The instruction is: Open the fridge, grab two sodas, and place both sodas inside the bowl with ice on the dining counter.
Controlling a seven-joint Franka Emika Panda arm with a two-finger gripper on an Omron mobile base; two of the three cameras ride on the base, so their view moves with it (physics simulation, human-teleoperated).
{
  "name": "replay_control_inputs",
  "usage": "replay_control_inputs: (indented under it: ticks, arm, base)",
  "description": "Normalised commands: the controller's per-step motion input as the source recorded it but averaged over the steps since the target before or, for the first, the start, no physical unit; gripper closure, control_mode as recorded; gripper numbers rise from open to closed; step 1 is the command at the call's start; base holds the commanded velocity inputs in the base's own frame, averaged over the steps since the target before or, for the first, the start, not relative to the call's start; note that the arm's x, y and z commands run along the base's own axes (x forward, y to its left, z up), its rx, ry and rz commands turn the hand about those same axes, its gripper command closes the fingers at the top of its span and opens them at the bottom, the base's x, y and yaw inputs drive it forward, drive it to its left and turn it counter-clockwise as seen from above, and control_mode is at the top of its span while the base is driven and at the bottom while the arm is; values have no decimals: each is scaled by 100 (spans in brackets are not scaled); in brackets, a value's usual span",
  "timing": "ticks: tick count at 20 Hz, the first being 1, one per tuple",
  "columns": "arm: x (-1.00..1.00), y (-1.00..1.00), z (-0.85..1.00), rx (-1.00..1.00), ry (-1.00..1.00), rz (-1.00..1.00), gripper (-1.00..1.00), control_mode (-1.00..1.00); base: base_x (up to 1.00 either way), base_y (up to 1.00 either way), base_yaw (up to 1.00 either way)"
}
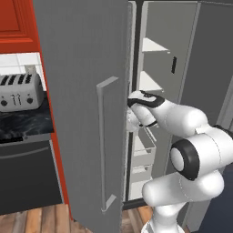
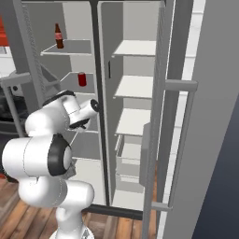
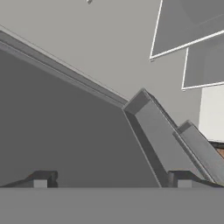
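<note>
The fridge [image 1: 82, 91] stands with both grey doors swung wide. Inside, in the right base view, a dark-brown soda bottle [image 2: 59, 36] stands on an upper left shelf and a red soda can [image 2: 82, 79] on the shelf below it. My arm reaches into the left compartment, its hand passing behind the left door's edge [image 1: 129, 113]. The gripper [image 3: 111, 181] is open with nothing between its fingertips [image 3: 41, 179], and it faces grey fridge walls and bin edges. It sits lower than the can. The bowl with ice and the dining counter are out of view.
The left door's long bar handle [image 1: 102, 145] juts toward me; the right door and its handle [image 2: 186, 140] stand close on the right. A toaster [image 1: 20, 91] sits on the black worktop [image 1: 27, 120] under red cabinets [image 1: 18, 22]. White shelves and drawers [image 2: 133, 158] fill the right compartment.
</note>
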Motion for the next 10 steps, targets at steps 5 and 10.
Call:
replay_control_inputs:
  ticks: [5, 10]
  arm:
    - [-5, 59, -1, 0, 0, 14, -100, -100]
    - [-26, 67, 0, 0, 0, 15, -100, -100]
  base:
    - [0, 0, 0]
    - [0, 0, 0]
